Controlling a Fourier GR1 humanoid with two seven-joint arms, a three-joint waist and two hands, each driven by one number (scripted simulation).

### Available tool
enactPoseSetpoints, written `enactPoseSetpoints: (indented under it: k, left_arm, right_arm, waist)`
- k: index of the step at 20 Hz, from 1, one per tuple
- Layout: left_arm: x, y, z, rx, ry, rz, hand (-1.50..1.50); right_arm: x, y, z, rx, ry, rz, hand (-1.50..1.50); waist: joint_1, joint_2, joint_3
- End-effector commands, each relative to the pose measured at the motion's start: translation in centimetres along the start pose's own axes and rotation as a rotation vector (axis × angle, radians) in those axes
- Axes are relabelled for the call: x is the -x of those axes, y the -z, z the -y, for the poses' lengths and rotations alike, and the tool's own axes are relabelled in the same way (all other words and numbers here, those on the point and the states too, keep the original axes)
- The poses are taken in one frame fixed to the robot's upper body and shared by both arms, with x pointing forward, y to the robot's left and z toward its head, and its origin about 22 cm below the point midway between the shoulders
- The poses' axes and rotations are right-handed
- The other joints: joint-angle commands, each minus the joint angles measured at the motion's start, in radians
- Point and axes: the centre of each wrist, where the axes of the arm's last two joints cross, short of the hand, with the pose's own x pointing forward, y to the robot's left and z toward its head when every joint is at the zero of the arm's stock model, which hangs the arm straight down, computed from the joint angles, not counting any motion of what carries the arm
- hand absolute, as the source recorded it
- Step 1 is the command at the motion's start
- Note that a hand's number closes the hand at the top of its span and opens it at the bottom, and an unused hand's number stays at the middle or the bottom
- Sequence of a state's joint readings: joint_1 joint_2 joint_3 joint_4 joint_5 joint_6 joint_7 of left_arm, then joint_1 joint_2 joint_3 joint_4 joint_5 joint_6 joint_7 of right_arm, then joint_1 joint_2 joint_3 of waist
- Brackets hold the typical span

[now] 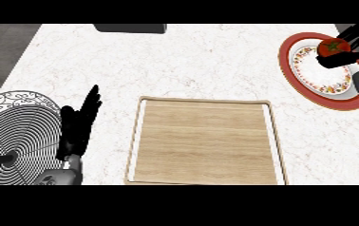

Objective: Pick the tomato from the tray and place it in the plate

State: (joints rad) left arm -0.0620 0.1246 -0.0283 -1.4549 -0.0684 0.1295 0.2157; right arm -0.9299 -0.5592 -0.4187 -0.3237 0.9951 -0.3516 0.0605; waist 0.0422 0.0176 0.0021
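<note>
The red tomato (332,46) is over the red-rimmed patterned plate (303,80) at the far right of the counter. My right hand (339,60) reaches in from the right edge with its black fingers curled round the tomato; much of the hand is cut off by the view's edge. Whether the tomato rests on the plate or hangs above it, I cannot tell. The wooden tray (206,142) lies in the middle front with nothing on it. My left hand (79,123) rests open at the left, fingers pointing up.
A black-and-white patterned round mat (24,125) lies at the left edge, beside the left hand. A dark object (130,28) sits at the counter's far edge. White marble counter spreads between tray and plate.
</note>
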Motion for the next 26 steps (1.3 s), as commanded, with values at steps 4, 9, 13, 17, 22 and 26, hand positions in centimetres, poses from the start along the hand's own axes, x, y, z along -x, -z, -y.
enactPoseSetpoints:
  k: [4, 9, 13, 17, 22, 26]
  left_arm:
    - [-0.5, 0.1, 1.9, 0.029, 0.000, 0.018, 0.00]
    - [-0.2, 0.5, 2.2, 0.001, -0.005, 0.015, 0.00]
    - [-0.6, 0.7, 1.0, 0.012, -0.008, 0.001, 0.00]
    - [-0.7, 0.7, 1.0, -0.006, -0.018, 0.004, 0.00]
    - [0.3, -0.2, 0.5, -0.009, -0.017, 0.012, 0.00]
    - [1.0, -1.1, -0.3, -0.010, -0.008, -0.011, 0.00]
  right_arm:
    - [3.0, -0.3, -0.7, -0.264, 0.030, -0.069, 1.50]
    - [5.5, -1.5, -2.3, -0.380, -0.009, -0.072, -1.50]
    - [7.5, -0.6, 0.5, -0.376, 0.112, 0.074, -1.50]
    - [5.2, -0.1, 0.7, -0.212, 0.407, 0.176, -1.50]
    - [7.6, -0.2, 1.5, -0.107, 0.751, 0.154, -1.50]
    - [10.2, -1.0, 1.4, -0.139, 0.840, 0.150, -1.50]
  waist:
    - [0.019, 0.011, 0.002]
    - [0.017, 0.013, 0.003]
    - [0.001, 0.007, 0.003]
    - [-0.010, 0.004, 0.004]
    - [-0.015, -0.002, 0.003]
    - [-0.007, -0.004, 0.002]
